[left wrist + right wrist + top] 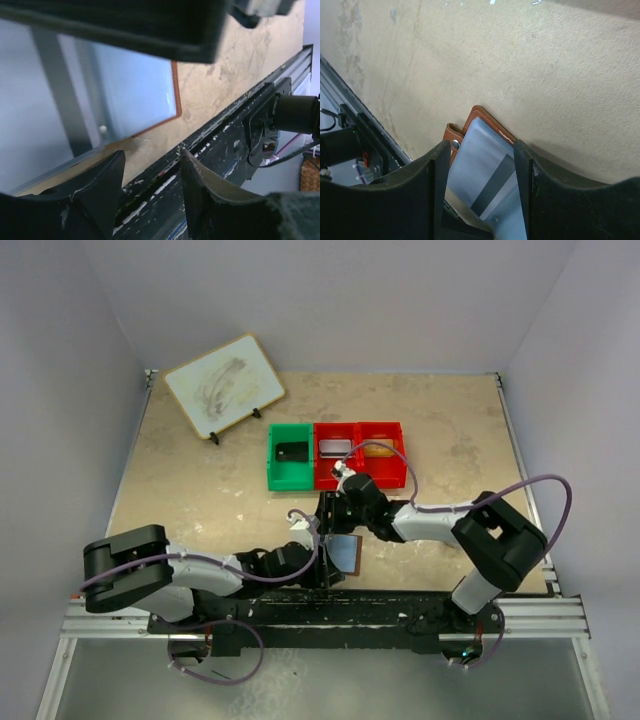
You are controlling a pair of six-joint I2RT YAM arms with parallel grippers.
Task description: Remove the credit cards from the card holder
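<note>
**A:** Where was the card holder (346, 553)?

**B:** Near the front of the table (200, 490), just ahead of the rail (400, 602), between the tips of the two arms. It was open with its pale inner panels showing. The views did not settle whether it sat flat or was tipped off the surface.

**A:** And the claws?

**B:** The right gripper (481, 144) had its fingers apart, one on each side of the holder, with the side tab (452, 136) close to one of them. It could not be told whether they pressed on it or only straddled it. The left gripper (152, 155) also stood parted, with nothing between its fingers and the holder's stitched edge just beyond them.

**A:** Was any card visible?

**B:** One card (492, 186) with a dark stripe showed in the right wrist view, apparently tucked in a sleeve.

**A:** How would it all have handled?

**B:** It was likely light and thin. The leather looked supple, so the holder would probably flop at its fold if lifted by one flap. The sleeves looked glossy. The card would be stiff and slick, and easy to lose from a shallow pinch.

**A:** So where was the sensible hold?

**B:** Probably one claw on the leather border near the tab to pin the holder. The other would go across the card's exposed edge and pull along the sleeve's opening, not across it.
</note>
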